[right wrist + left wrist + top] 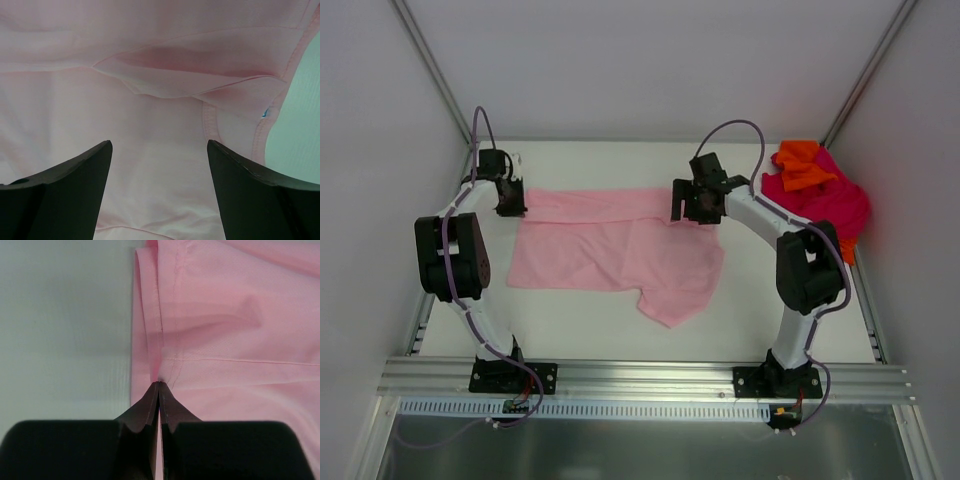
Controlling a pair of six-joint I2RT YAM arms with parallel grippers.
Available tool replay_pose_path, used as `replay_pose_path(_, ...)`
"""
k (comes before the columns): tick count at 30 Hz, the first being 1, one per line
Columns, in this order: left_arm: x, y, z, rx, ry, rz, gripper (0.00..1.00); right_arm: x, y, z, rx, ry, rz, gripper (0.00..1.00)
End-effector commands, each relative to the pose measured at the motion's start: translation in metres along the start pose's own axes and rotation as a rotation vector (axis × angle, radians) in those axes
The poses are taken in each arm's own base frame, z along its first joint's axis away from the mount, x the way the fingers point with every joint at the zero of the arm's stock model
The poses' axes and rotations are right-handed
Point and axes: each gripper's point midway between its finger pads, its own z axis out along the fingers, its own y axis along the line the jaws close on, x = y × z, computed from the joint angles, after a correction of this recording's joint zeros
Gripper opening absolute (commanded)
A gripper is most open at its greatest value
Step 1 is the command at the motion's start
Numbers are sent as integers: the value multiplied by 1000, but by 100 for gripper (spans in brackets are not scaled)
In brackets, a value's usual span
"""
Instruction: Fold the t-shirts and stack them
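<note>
Top view: pink shirt (pixel 610 250) mid-fold, pile (pixel 820 190) unfolded, no stack yet
Hem pinched tight in left gripper (pixel 159 385); right gripper (pixel 159 145) spread wide, empty

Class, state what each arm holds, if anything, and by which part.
Left gripper, jaws shut, pinches the pink t-shirt at its hemmed edge; right gripper, jaws open, holds nothing.

Clothes heap (pixel 820 195) crowds right; near table (pixel 580 320) open.
</note>
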Motion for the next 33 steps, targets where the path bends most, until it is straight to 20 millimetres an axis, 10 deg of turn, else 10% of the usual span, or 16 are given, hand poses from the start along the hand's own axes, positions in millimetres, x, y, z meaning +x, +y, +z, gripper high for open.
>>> replay_pose_path(1,3,5,-7,-16,-5,20,0,-18,0,8,46,-65,128,81)
replay_pose_path(33,9,10,-2,5,7,1,0,-34,8,58,147,-118,328,37)
